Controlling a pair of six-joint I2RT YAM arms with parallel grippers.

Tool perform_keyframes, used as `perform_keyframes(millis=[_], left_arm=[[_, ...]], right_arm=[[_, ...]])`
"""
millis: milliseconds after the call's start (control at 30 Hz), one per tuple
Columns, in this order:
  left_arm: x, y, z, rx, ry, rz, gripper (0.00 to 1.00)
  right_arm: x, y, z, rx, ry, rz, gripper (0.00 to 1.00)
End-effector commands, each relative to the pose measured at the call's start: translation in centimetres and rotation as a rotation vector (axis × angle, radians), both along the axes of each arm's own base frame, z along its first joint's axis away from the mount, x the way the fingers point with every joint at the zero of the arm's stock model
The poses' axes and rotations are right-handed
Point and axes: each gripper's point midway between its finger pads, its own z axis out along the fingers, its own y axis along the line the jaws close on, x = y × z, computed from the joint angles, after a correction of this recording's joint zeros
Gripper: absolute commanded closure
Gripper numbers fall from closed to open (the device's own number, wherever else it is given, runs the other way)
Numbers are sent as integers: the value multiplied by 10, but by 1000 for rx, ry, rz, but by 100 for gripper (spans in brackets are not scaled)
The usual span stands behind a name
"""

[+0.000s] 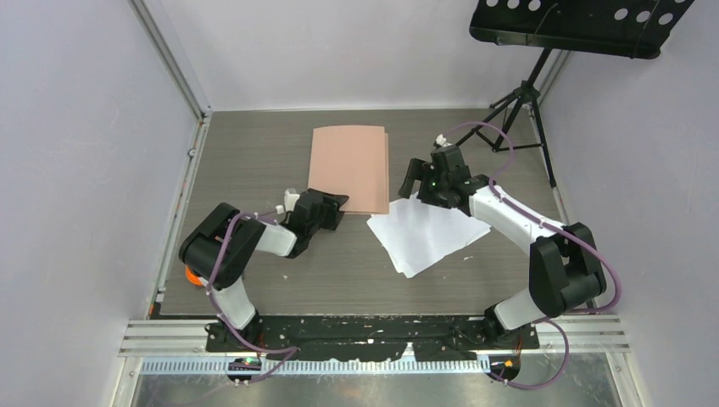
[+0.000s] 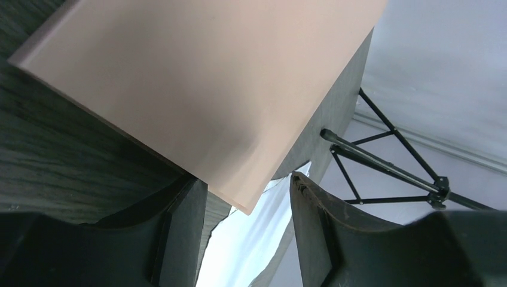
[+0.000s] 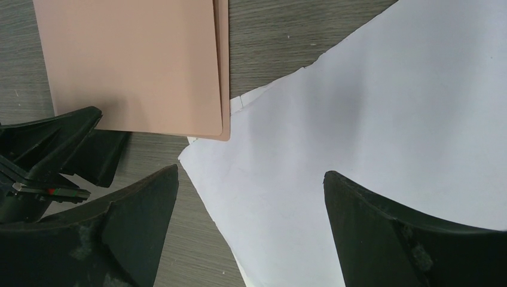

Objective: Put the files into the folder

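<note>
Grey table (image 1: pixel 339 288) — folder (image 1: pixel 349 170), files (image 1: pixel 424 233) beside, tripod (image 1: pixel 517 106)

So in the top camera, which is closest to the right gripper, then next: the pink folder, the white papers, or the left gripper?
1. The files, directly under the right gripper.
2. The folder, just to its left.
3. The left gripper, farther left, at the folder's near corner.

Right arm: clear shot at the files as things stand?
Probably yes. The right hand is open and poised above the files, nothing between them. The folder lies closed beside the sheets, and the left hand is at its near edge, out of the way.
</note>
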Motion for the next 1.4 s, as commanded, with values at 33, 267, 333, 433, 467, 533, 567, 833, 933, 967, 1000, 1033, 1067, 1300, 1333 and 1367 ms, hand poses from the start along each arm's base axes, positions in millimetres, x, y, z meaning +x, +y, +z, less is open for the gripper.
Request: perform_keyframes(millis=[33,267,333,433,467,533,567,833,933,967,1000,1033,1067,1300,1333,1367], left_arm=[[17,4,13,-85,-75,82,50],[20,3,11,-144,-70,113,77],[20,1,13,-177,-72,112,88],[16,-3,17,-215,-65,92,100],[14,-4,22,-232,-68,88,100],[10,-4,28,-269,-71,87,100],[8,-4,32,-296,-76,87,100],[-6,-7,65,-435,-105,57,100],[-12,-8,73,-458,-110,34,100],[-15,-8,74,-460,-109,30,100],[-18,-7,74,-464,-108,26,100],[-21,-6,79,-470,-116,22,100],[-23,-5,81,-474,-119,17,100],[-40,-12,91,-491,-126,-35,100],[-42,-12,91,-493,-127,-39,100],[-44,-13,92,-494,-127,-45,100]], right_arm=[[7,8,4,24,-35,14,4],[7,13,0,34,-38,28,4],[8,16,-1,51,-40,38,4],[13,23,1,83,-54,51,4],[15,27,4,99,-63,61,4],[21,35,10,131,-76,75,4],[24,39,12,146,-76,76,4],[51,73,19,275,-55,109,4],[59,84,18,320,-45,112,4],[60,86,18,328,-42,113,4],[62,89,17,335,-37,109,4],[62,90,17,341,-35,110,4],[63,93,16,351,-27,105,4],[75,110,27,462,-40,84,0],[74,112,28,474,-39,84,3],[74,116,30,490,-36,81,3]])
